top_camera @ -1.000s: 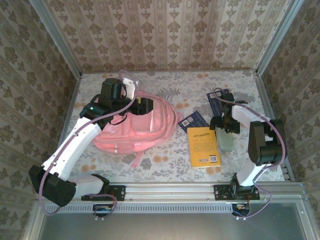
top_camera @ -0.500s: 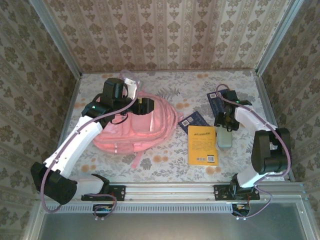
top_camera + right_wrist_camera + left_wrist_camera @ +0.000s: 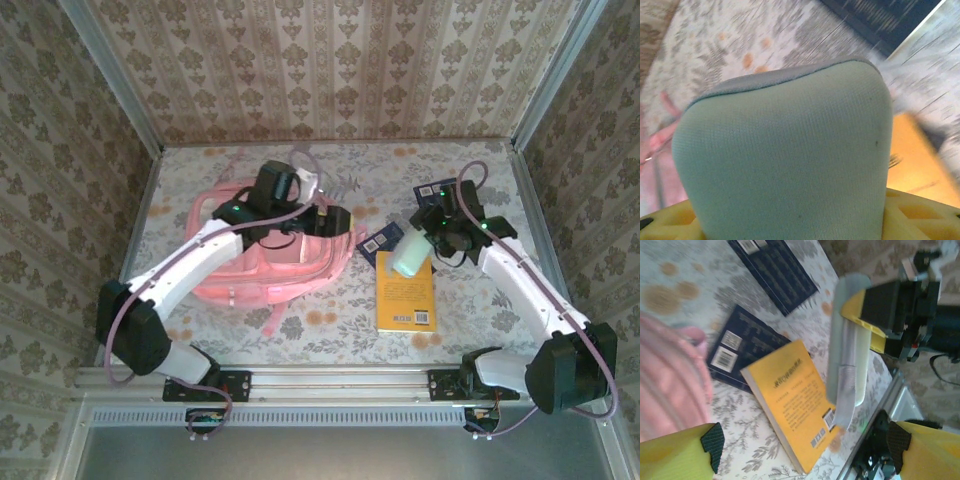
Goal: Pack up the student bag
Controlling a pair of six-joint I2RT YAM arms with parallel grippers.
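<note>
The large pink fabric backpack (image 3: pixel 250 265) is lying left on the flowered worktop (image 3: pixel 480 320), overhung by the left pincer (image 3: pixel 325 222), now shifted rightward and being held wide open, empty. Two dark blue booklets (image 3: pixel 385 243) and a yellow paperback (image 3: pixel 407 295) are being left lying. A pale green fabric pouch (image 3: pixel 408 256), just lifted, is being gripped by the right pincer (image 3: pixel 432 240) and carried bagward.

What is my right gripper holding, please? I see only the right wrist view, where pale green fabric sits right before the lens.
Observer: The right gripper is shut near one end of a long pale green pouch, held off the table above a yellow book.
Operator: Thank you. Where is the student bag?
Observer: The pink student bag lies to the left of the book, on the table's left half.
Operator: And the left gripper?
Observer: The left gripper is over the bag's right edge, jaws open, holding nothing.
</note>
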